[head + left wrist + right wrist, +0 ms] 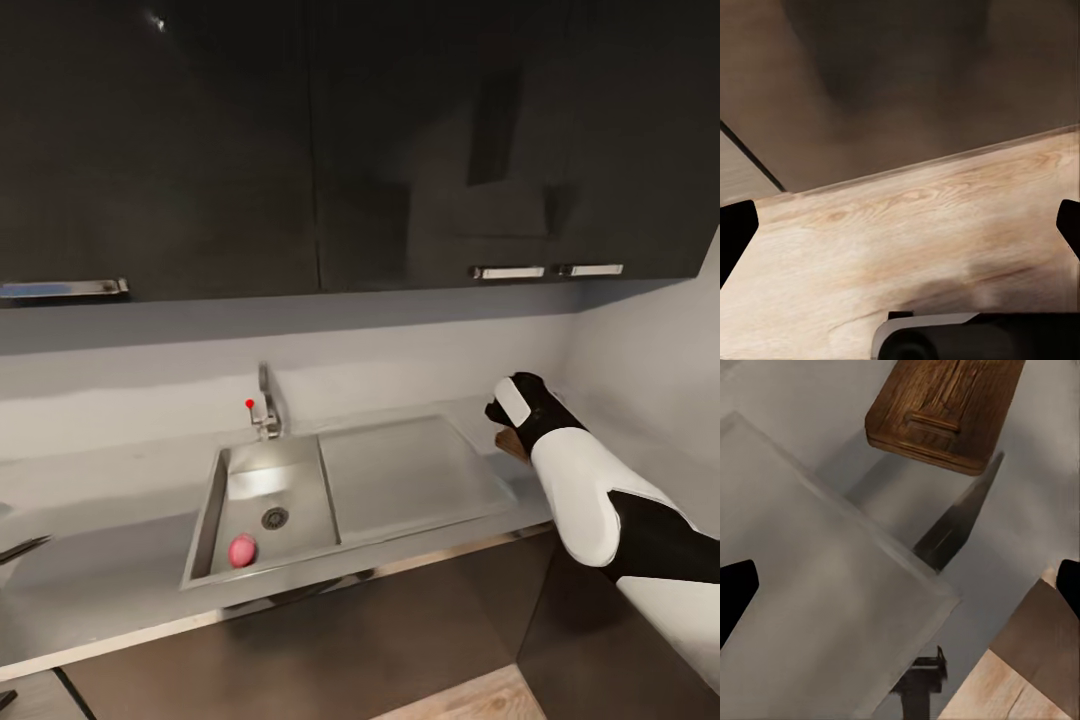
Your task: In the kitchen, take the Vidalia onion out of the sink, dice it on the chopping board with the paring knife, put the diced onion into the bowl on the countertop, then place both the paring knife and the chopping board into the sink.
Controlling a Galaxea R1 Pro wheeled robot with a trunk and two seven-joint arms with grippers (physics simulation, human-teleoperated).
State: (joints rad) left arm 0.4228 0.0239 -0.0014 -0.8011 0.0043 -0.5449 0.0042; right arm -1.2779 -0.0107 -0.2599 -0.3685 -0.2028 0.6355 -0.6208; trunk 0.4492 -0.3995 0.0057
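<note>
The right gripper, jaws wide and empty, hovers over the chopping board while the onion (pink) sits in the sink, risking nudging the board.

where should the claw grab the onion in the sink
Come straight down from above and close across the widest middle of the onion. It is small and rounded, lying loose on the flat floor of the sink near the front wall, beside the drain, so a side approach is probably blocked by the basin walls.
</note>
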